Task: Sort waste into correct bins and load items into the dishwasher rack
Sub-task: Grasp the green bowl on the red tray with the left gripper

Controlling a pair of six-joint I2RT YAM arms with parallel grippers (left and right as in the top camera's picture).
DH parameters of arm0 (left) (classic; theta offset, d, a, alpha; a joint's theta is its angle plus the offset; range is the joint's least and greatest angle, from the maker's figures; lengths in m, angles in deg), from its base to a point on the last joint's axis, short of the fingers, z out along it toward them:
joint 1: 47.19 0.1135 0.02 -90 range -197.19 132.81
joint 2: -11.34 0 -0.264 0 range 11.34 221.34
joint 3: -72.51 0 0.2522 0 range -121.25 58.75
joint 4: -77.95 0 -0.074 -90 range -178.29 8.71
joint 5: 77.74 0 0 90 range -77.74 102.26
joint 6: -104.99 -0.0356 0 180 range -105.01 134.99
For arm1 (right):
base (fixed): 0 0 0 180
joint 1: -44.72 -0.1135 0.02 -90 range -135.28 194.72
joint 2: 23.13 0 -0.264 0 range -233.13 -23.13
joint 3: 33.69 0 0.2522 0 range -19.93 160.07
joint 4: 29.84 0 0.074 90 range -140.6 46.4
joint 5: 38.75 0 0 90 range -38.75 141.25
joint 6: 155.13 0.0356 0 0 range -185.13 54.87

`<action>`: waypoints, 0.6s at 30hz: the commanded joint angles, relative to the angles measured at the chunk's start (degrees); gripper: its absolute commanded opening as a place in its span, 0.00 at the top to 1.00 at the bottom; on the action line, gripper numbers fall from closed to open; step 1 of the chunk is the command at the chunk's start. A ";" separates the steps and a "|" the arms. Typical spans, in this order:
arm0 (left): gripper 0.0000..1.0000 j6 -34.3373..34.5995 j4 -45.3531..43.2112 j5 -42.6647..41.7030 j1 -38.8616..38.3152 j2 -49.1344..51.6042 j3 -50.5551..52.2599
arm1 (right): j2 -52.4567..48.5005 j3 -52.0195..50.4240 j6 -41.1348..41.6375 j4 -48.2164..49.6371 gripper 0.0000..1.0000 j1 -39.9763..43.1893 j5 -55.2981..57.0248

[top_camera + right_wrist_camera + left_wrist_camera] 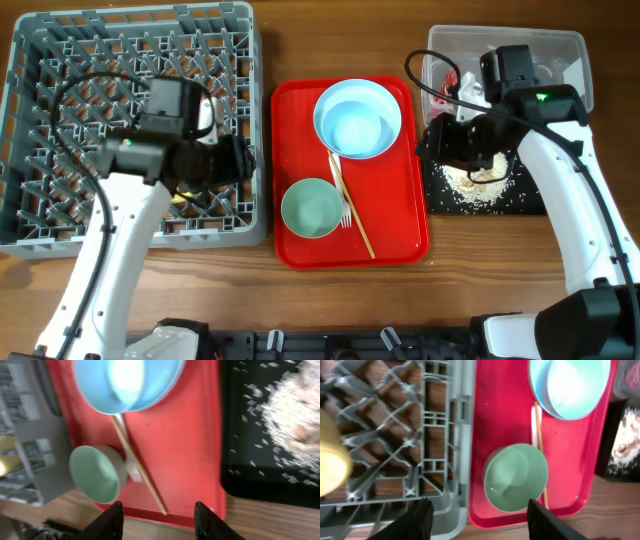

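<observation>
In the overhead view the large grey pegged plastic dishwasher rack (220, 236) fills the left of the frame. The small yellow cup (330, 460) sits inside it, at the left edge of the left wrist view. The left gripper (479, 505) hangs spread and empty over the rack's right rim.

At centre, the flat red tray (400, 200) carries the pale-blue bowl (357, 125), the pale-green bowl (311, 207) and the thin wooden chopsticks (352, 205).

At right, the right gripper (159, 506), also spread and empty, hovers beside the shallow black tray (530, 205) holding the beige food scraps (480, 180).

Grey lattice rack (60, 50); red tray (395, 215); pale-green bowl (311, 207); pale-blue bowl (355, 132); black tray (505, 203), white-speckled
</observation>
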 commanded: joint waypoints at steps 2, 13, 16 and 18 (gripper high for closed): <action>0.45 -0.37 -4.00 3.15 -9.20 0.85 -0.79 | 0.15 0.70 1.88 -1.46 0.50 0.20 8.74; 0.37 -0.17 -11.37 3.15 -32.33 23.28 -0.79 | 0.15 0.70 2.69 -3.89 0.00 4.13 9.70; 0.41 -0.17 -13.46 3.19 -35.58 28.74 -0.79 | 0.15 0.70 2.62 -3.87 0.00 4.13 10.19; 0.55 -0.17 -13.88 5.49 -36.70 30.34 -0.79 | 0.15 0.70 2.38 -3.87 0.00 4.11 10.78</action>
